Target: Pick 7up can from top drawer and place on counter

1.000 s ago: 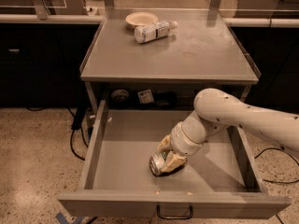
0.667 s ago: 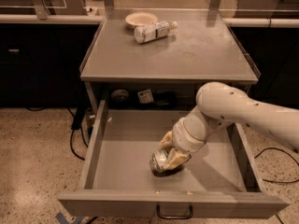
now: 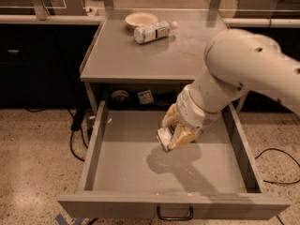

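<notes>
The top drawer [image 3: 131, 172] stands pulled open below the counter [image 3: 140, 55]. My gripper [image 3: 174, 134] hangs over the middle of the drawer, lifted off its floor, and casts a shadow on the floor beneath. Its tan fingers [image 3: 185, 136] are shut on the 7up can [image 3: 165, 138]. Only the can's silver end and a bit of its side show between the fingers. My white arm reaches in from the right and covers the counter's right front corner.
On the counter's far side lie a white-capped plastic bottle [image 3: 152, 32] on its side and a shallow cream bowl [image 3: 141, 18]. A dark pull handle [image 3: 174, 214] is on the drawer front. Cables lie on the speckled floor on both sides.
The arm has risen and lifted the can off the drawer floor; it now hangs above its shadow. The arm fills more of the right side of the view.
</notes>
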`<state>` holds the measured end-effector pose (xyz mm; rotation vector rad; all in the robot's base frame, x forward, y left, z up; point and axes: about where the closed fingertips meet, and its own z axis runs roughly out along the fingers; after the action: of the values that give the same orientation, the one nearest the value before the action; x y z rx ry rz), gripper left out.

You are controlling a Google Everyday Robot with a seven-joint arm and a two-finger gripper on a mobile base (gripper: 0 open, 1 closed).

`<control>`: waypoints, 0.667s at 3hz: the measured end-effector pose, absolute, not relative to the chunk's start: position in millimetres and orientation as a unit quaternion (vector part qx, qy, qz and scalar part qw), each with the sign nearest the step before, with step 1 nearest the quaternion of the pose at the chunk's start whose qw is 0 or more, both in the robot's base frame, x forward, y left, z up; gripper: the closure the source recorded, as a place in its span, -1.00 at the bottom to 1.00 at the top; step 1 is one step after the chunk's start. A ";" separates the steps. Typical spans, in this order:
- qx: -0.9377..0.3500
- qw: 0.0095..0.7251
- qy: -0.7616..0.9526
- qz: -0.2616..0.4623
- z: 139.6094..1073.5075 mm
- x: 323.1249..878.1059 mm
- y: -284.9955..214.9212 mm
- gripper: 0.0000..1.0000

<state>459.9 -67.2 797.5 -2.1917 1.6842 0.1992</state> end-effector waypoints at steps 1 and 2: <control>-0.785 0.176 0.594 0.024 863.4 463.1 -70.8 1.00; -0.791 0.176 0.585 -0.023 930.2 482.6 -70.5 1.00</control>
<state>482.6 -70.5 930.2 -2.2412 1.6572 -0.0659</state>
